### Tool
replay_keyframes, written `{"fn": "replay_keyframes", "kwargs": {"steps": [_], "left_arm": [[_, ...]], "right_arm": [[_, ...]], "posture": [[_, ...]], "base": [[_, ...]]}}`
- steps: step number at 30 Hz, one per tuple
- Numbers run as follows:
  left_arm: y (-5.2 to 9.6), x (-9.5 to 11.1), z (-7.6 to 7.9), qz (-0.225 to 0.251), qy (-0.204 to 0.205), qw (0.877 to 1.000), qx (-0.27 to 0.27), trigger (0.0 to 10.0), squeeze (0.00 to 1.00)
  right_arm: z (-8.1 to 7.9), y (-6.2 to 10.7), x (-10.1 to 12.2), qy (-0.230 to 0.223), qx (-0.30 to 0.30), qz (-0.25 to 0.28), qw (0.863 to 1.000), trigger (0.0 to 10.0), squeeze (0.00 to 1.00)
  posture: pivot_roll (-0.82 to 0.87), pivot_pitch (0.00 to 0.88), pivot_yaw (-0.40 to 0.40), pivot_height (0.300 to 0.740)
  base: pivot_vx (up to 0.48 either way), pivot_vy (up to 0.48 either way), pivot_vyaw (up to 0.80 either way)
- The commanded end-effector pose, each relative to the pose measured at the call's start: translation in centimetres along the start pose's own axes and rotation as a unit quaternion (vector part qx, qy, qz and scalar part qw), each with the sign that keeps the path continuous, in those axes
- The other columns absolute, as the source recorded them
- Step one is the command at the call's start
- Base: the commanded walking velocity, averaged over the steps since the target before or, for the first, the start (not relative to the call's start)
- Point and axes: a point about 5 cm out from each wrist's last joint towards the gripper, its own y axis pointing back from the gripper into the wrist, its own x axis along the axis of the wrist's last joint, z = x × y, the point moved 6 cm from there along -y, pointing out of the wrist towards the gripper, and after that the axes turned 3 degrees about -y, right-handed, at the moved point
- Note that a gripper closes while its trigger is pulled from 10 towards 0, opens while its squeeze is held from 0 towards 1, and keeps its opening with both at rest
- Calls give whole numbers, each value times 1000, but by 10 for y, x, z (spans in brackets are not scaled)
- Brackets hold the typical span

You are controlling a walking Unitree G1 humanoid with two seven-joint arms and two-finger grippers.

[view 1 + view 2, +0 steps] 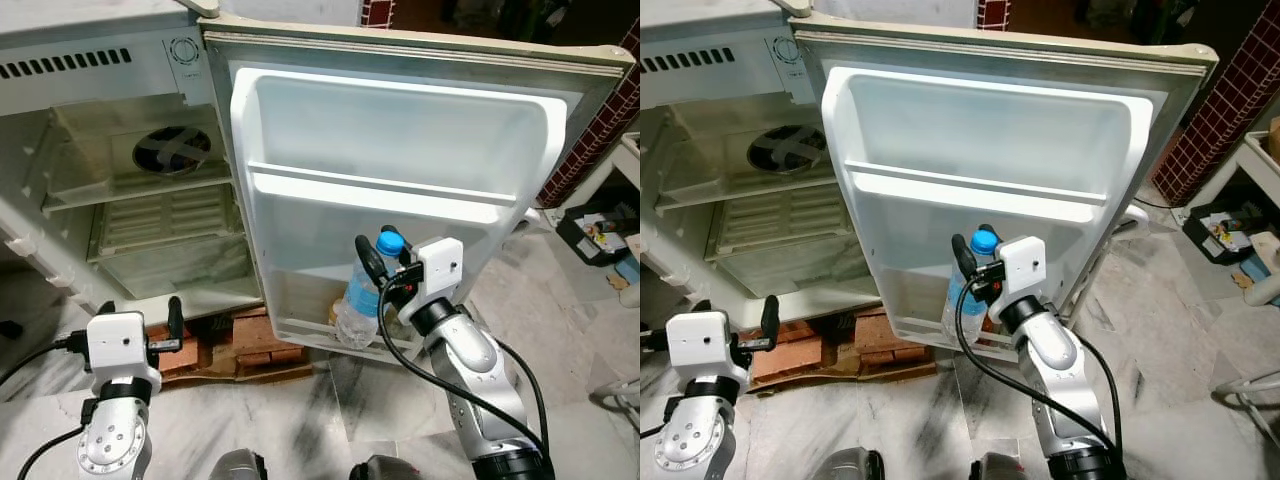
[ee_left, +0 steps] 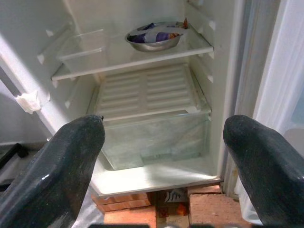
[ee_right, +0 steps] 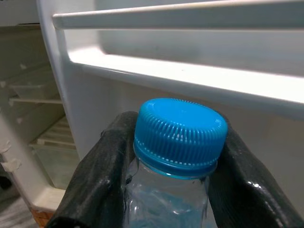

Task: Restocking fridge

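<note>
In the lower left of the head view the left claw (image 1: 140,318) is raised over the marble floor (image 1: 300,410), its black fingers (image 2: 61,166) spread wide apart with nothing between them; they point at the open fridge (image 1: 110,160). Lower centre-right, the right claw (image 1: 381,268) is clamped on the neck of a clear water bottle (image 1: 358,305) just under its blue cap (image 3: 179,135), one finger on each side; the bottle stands upright, its base at the bottom rack of the fridge door (image 1: 400,170), near the middle of the frame. Just beyond the left claw, low in the frame, red bricks (image 1: 235,345) lie under the fridge; above them sits the clear drawer (image 2: 152,137) at the cabinet's bottom, then a ribbed white panel (image 2: 142,90). Farther in, on the glass shelf (image 2: 95,64), a steel bowl (image 2: 154,39) holding wrapped packets rests toward the upper centre of the left wrist view. The door swings open across the centre and right of the head view, a long white door shelf (image 1: 380,190) crossing it above the bottle; at the far right edge, a dark box (image 1: 600,235) sits on the floor.
</note>
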Motion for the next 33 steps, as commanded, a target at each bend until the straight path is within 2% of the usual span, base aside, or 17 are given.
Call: {"fn": "replay_keyframes", "kwargs": {"steps": [1, 5, 19, 26, 33], "left_arm": [[-1, -3, -1, -4, -10, 1000, -3, 10000, 0], [-2, -2, -1, -2, -10, 1000, -4, 10000, 0], [-4, -1, 1, -1, -12, 1000, -9, 10000, 0], [-4, -1, 2, -2, -12, 1000, -9, 10000, 0], [-5, -1, 2, -3, -12, 1000, -10, 10000, 0]], "right_arm": [[-3, -3, 7, -9, 4, 13, 1000, 10000, 0], [-3, -3, 7, -12, 5, 12, 1000, 10000, 0], [-5, -4, 6, -13, 8, 10, 1000, 10000, 0], [-6, -5, 5, -14, 10, 8, 1000, 10000, 0], [-8, -6, 2, -15, 12, 4, 1000, 10000, 0]], "posture": [[13, 119, 4, 700], [13, 118, 4, 675], [15, 128, 6, 675], [17, 128, 4, 630], [16, 129, 4, 625]], "base": [[0, 0, 0], [0, 0, 0], [0, 0, 0], [0, 0, 0], [0, 0, 0]]}}
